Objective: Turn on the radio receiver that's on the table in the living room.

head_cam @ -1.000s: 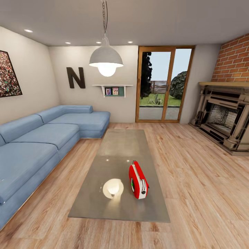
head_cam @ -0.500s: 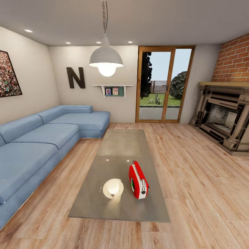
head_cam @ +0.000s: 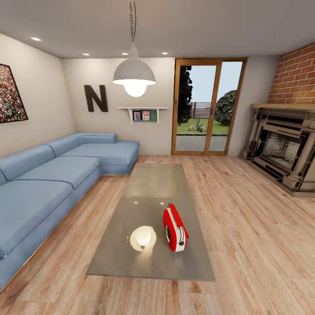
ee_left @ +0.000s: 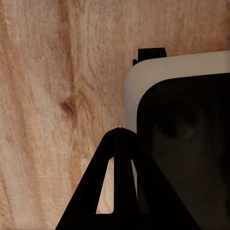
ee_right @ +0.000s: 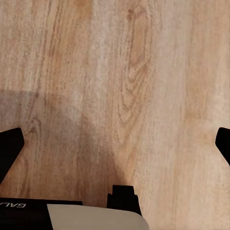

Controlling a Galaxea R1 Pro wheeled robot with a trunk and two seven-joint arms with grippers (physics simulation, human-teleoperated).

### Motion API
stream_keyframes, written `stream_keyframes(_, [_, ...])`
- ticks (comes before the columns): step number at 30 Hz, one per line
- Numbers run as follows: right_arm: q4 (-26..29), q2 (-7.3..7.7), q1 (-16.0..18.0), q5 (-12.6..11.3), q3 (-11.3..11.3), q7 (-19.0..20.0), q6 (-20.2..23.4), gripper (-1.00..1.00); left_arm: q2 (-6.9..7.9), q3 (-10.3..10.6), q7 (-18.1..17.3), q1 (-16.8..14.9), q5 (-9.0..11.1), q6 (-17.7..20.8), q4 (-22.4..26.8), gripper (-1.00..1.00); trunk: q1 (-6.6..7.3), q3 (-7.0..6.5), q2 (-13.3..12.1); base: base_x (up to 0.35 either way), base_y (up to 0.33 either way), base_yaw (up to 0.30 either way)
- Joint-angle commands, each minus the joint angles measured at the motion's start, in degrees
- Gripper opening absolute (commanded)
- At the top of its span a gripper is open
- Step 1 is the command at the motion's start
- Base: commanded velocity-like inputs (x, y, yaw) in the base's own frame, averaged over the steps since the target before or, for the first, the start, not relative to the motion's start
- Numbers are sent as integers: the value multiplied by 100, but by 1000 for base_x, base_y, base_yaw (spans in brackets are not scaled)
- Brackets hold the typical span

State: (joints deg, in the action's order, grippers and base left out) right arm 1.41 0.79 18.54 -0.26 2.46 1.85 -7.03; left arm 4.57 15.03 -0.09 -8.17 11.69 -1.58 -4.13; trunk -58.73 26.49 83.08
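A: Where is the radio receiver (head_cam: 175,228)?

B: Standing upright on the surface (head_cam: 151,205), toward its near end and right of the midline. Red body, white side panel turned toward me. It sits a little in from the right edge and a short way back from the near edge. The pendant lamp (head_cam: 134,75) is mirrored as a bright patch in the glossy top, just left of the radio.

A: Room to move?

B: Open wood floor (head_cam: 245,227) along the whole right side of the surface, running out to the brick fireplace (head_cam: 282,148). On the left, a narrower strip of floor between the surface's long edge and the blue sofa (head_cam: 48,179). The near edge has bare floor in front of it. At the far end, floor up to the glass door (head_cam: 205,107).

A: Your fingers?

B: My left fingers (ee_left: 120,182) point down at the floor planks, dark tips drawn together to a point beside the white-edged body of my own base. My right fingers (ee_right: 9,148) show at the two sides of the wrist view, spread wide apart, nothing but floor planks between them.

A: Any contact with the radio?

B: None.
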Motion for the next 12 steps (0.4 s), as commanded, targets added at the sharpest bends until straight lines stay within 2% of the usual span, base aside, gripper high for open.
stream_keyframes(1, [0,0,0,0,0,0,0,100,0,0,0,0,0,0,0,-100,0,0,0,0,0,0])
stream_keyframes(12, [0,0,1,0,0,0,0,100,0,0,0,-1,0,0,0,-100,0,0,0,0,0,0])
